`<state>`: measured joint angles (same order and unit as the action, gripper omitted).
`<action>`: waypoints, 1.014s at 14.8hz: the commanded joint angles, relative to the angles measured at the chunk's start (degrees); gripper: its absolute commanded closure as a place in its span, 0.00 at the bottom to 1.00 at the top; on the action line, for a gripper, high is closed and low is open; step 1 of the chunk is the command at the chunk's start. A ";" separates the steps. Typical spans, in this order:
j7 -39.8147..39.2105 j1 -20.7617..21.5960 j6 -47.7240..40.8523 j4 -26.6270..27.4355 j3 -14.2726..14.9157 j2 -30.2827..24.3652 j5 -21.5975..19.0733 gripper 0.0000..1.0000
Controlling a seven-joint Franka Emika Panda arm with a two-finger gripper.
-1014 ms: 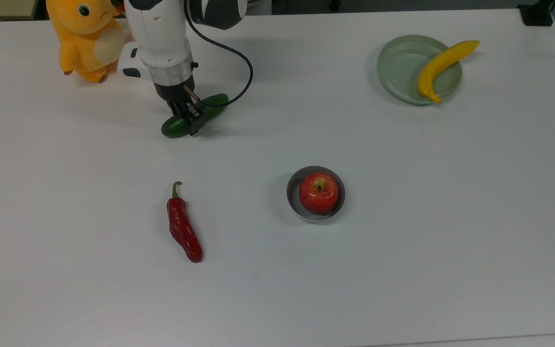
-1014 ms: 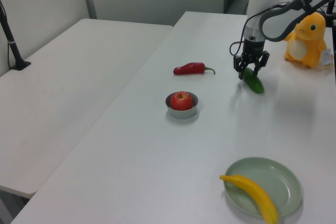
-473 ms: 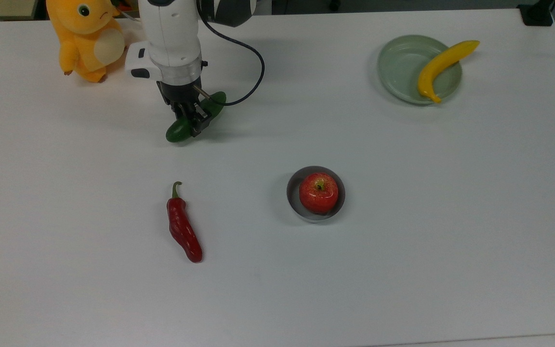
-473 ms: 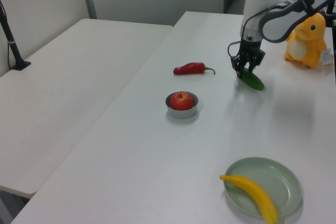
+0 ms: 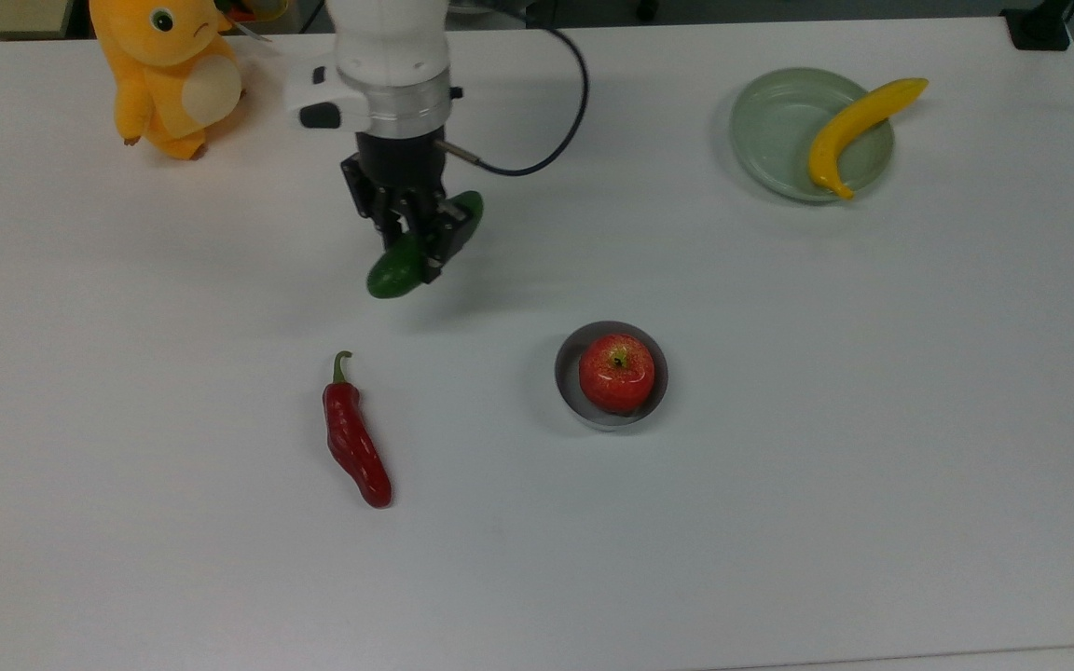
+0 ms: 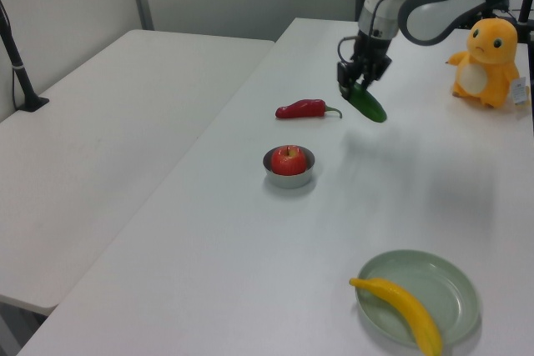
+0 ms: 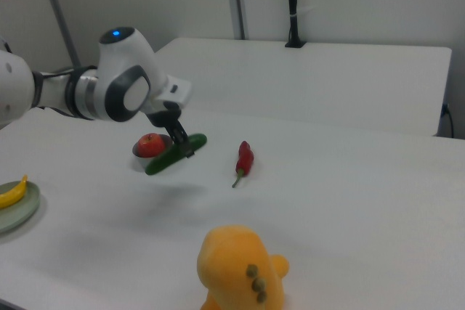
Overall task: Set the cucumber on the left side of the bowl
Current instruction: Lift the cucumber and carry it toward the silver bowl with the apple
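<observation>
Part of the orange plush toy point(image 7: 243, 270) was cut off by the bottom edge of the right view, where we saw only its back. Nearest us in the top view lay the red chili point(image 5: 354, 438), and beyond it, toward the top view's right, the bowl point(image 5: 571, 359) held a red apple point(image 5: 616, 373) that hid most of its inside. Farther back, the gripper point(image 5: 414, 244) had its jaws pinched on the cucumber point(image 5: 395, 268), whose middle was covered by the fingers point(image 5: 433, 247); we saw the cucumber lifted clear of the white table point(image 5: 779, 466), tilted, well apart from the bowl. Farthest, the pale green plate point(image 5: 775, 130) carried a banana point(image 5: 859, 126) overhanging its rim.
</observation>
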<state>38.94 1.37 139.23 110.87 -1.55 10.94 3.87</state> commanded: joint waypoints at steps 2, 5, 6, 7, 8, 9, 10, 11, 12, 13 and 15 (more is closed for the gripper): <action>-5.79 2.85 6.56 -4.51 -5.63 2.67 0.79 0.92; -5.71 3.20 9.38 -8.37 -8.72 5.92 0.97 0.92; -5.71 3.12 10.09 -9.00 -10.03 6.55 1.40 0.92; -5.71 3.20 11.05 -9.18 -10.92 6.90 2.62 0.92; -5.71 3.64 12.71 -9.27 -11.19 7.60 4.20 0.92; -5.54 5.21 14.99 -10.49 -11.28 9.26 6.57 0.92; -5.63 5.75 15.36 -11.54 -11.28 10.67 7.81 0.92; -5.54 6.27 15.37 -12.42 -11.28 11.64 8.95 0.92; -5.63 6.71 15.45 -12.69 -11.37 12.35 9.66 0.92; -5.63 7.15 15.54 -12.78 -11.45 12.87 10.19 0.92; -5.63 7.51 15.63 -12.78 -11.80 13.76 11.07 0.92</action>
<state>34.17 8.00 153.87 100.10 -13.22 22.19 13.15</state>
